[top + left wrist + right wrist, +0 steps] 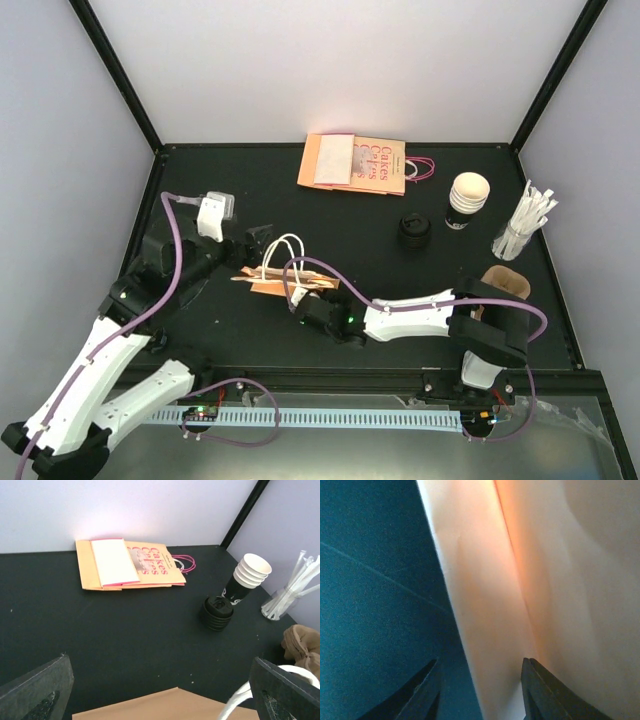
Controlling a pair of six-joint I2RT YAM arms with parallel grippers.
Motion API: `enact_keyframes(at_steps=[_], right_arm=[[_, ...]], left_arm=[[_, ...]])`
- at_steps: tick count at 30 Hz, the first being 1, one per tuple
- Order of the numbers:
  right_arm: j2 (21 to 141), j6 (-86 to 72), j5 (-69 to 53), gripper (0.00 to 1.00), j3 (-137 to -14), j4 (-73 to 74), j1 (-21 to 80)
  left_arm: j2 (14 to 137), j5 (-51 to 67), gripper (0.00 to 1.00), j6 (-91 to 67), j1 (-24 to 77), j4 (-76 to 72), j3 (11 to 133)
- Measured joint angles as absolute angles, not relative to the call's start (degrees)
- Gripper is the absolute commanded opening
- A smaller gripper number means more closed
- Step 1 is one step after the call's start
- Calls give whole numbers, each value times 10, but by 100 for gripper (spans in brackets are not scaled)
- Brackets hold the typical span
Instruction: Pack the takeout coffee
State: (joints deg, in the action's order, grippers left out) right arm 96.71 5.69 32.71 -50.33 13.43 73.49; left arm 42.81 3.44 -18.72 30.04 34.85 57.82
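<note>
The takeout coffee parts stand at the back right. Black paper cups (467, 200) (247, 577), cream-white inside, are nested in a stack. Black round lids (413, 232) (217, 613) are stacked just left of them. A brown paper bag (290, 280) (165, 706) (490, 605) with white handles (283, 252) (242, 700) stands mid-table. My left gripper (257, 240) (160, 695) hovers open over the bag's far end, holding nothing. My right gripper (302, 302) (480, 695) is at the bag's near end, jaws apart, with the bag's edge between them.
A pile of flat orange bags (355, 163) (127, 562) printed "Cakes" lies against the back wall. White wrapped straws (522, 225) (292, 592) stand in a clear cup at the right. A brown pulp carrier (505, 282) (302, 642) lies near the right arm.
</note>
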Motion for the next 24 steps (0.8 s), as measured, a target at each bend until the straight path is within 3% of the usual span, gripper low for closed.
enact_keyframes(at_steps=[8, 16, 24], right_arm=[[964, 62, 328, 55, -502, 134, 736], [948, 66, 324, 54, -494, 133, 736], [948, 68, 324, 54, -494, 133, 736]], left_arm=[[400, 84, 98, -126, 300, 373, 599], [381, 190, 69, -73, 300, 365, 560], [395, 249, 61, -32, 300, 395, 558]])
